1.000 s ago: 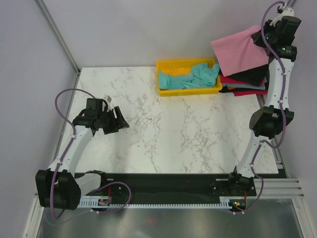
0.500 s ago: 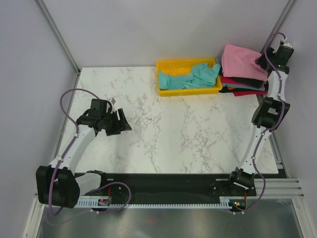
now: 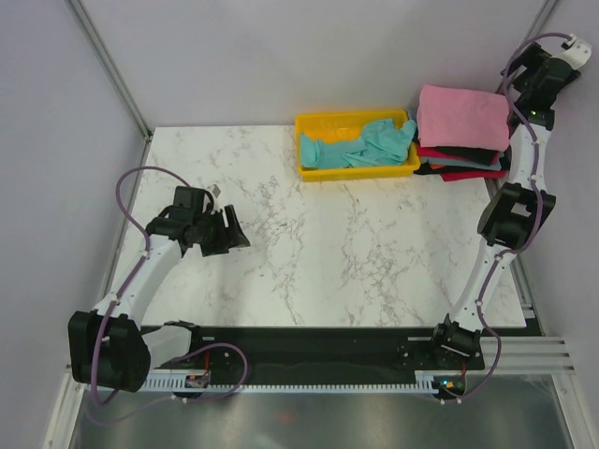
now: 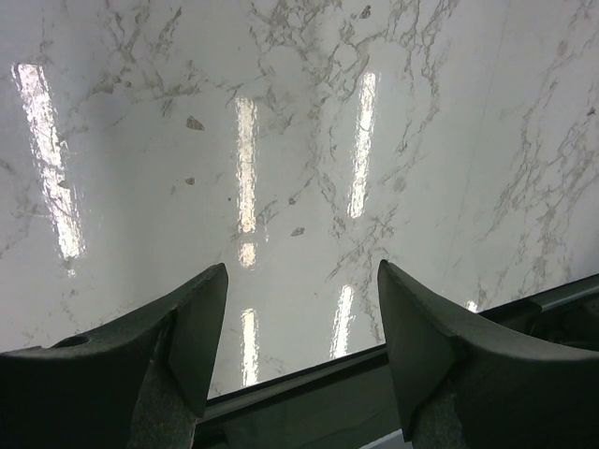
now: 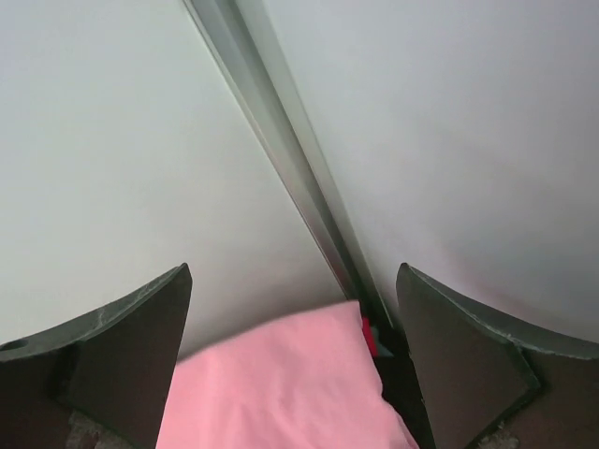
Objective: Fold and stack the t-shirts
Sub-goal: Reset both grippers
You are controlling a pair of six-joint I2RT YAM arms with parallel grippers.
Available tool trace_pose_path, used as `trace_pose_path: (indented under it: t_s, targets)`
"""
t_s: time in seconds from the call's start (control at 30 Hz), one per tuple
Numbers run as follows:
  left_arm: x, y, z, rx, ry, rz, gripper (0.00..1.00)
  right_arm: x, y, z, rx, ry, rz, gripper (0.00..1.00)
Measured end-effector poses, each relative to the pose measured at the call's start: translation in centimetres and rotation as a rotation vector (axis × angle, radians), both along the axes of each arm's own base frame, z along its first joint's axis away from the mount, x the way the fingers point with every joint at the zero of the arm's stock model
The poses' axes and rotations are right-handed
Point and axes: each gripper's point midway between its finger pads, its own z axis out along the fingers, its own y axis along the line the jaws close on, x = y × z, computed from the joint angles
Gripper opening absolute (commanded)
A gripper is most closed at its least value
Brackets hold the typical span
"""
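A folded pink t-shirt (image 3: 463,117) lies on top of the stack at the table's back right corner, over a black t-shirt (image 3: 460,152) and a red t-shirt (image 3: 465,174). A crumpled teal t-shirt (image 3: 367,145) fills the yellow tray (image 3: 318,122). My right gripper (image 3: 518,87) hovers open above the stack's right edge, holding nothing. In the right wrist view the pink t-shirt (image 5: 281,383) lies below the open right gripper (image 5: 295,281), with a sliver of the red t-shirt (image 5: 370,337) beside it. My left gripper (image 3: 234,229) is open and empty over bare marble (image 4: 301,271).
The enclosure's wall and metal corner post (image 5: 281,159) stand close behind the right gripper. The marble table (image 3: 356,253) runs from the left arm to the tray. A black rail (image 3: 309,341) borders the near edge.
The right gripper opened and let the pink t-shirt drop flat onto the stack, then moved toward the back right corner. The left arm barely shifted.
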Motion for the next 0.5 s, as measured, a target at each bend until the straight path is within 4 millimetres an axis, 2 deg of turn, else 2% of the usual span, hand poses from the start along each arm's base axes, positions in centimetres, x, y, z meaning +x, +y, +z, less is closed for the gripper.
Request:
trace_pose_path:
  t_s: [0.17, 0.2, 0.27, 0.3, 0.33, 0.37, 0.4, 0.43, 0.5]
  targets:
    - [0.0, 0.0, 0.4, -0.002, -0.015, 0.0, 0.72, -4.3, 1.2, 8.1, 0.016, -0.154, -0.008, 0.97]
    - [0.0, 0.0, 0.5, -0.004, -0.022, 0.0, 0.72, -5.2, 2.1, 10.1, 0.021, -0.19, 0.013, 0.98]
    - [0.0, 0.0, 0.9, -0.006, -0.037, 0.0, 0.72, -6.7, 3.6, 12.3, 0.026, -0.219, 0.042, 0.98]
    - [0.0, 0.0, 1.1, -0.007, -0.043, 0.0, 0.72, -7.4, 5.0, 12.8, 0.034, -0.22, 0.066, 0.98]
    - [-0.1, 0.0, 1.3, -0.008, -0.052, 0.0, 0.72, -8.3, 7.0, 12.7, 0.05, -0.208, 0.094, 0.98]
    - [-0.1, 0.0, 1.5, -0.01, -0.062, 0.0, 0.72, -8.3, 8.4, 12.7, 0.057, -0.203, 0.117, 0.98]
    - [-0.1, 0.0, 1.8, -0.012, -0.073, 0.0, 0.72, -8.7, 11.2, 12.1, 0.072, -0.193, 0.16, 0.98]
    - [-0.1, 0.0, 2.0, -0.013, -0.082, 0.0, 0.72, -9.5, 14.4, 10.6, 0.094, -0.154, 0.206, 0.98]
    - [-0.2, 0.0, 2.6, -0.016, -0.103, 0.0, 0.73, -11.2, 22.6, 6.8, 0.13, -0.059, 0.341, 0.98]
